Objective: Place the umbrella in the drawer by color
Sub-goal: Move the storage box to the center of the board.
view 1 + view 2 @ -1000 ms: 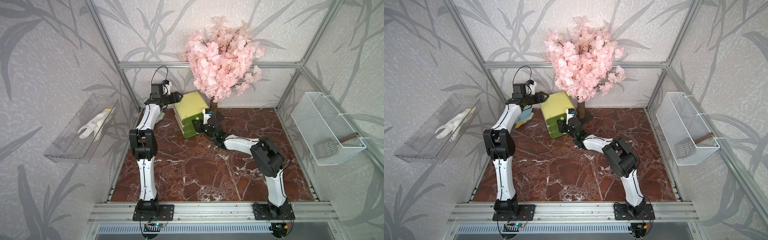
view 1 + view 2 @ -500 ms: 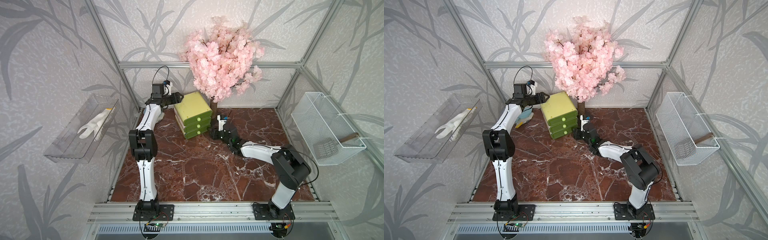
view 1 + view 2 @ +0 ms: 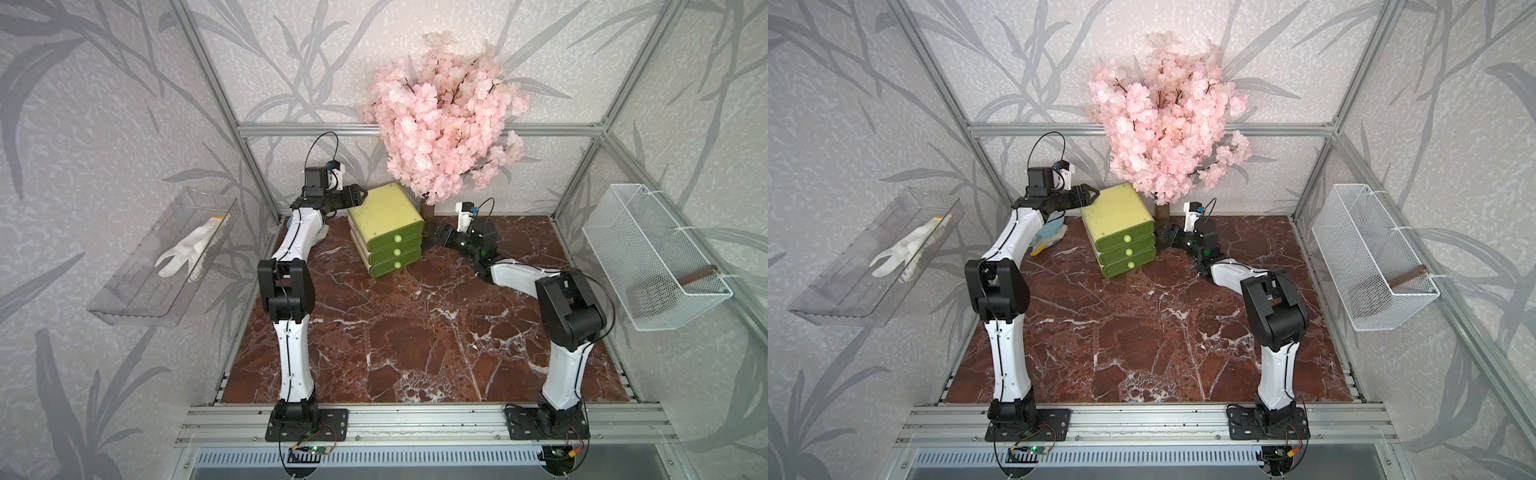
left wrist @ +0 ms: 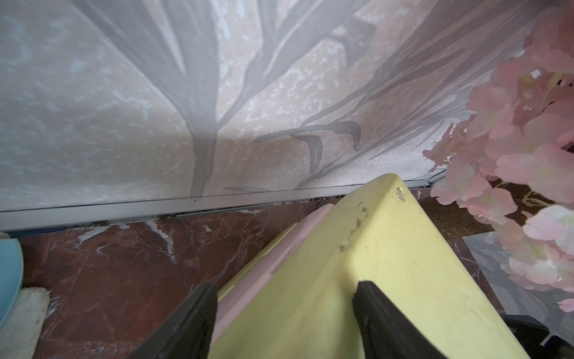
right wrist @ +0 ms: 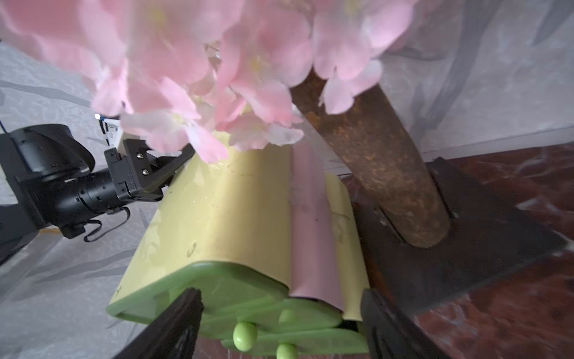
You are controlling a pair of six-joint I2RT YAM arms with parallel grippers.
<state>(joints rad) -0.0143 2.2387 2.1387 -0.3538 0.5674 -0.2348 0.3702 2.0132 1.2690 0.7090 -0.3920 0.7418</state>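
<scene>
Drawer box could get knocked
No umbrella shows; maybe it is inside the shut drawer box. The left end effector is at its back corner, the right end effector beside it, both wide open, empty. Pulling away carelessly could knock it.

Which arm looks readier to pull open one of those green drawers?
Probably right: the right gripper, jaws open, sits just beside the drawer knobs. The left gripper, also open, is at the cabinet's rear top corner, away from them.
</scene>
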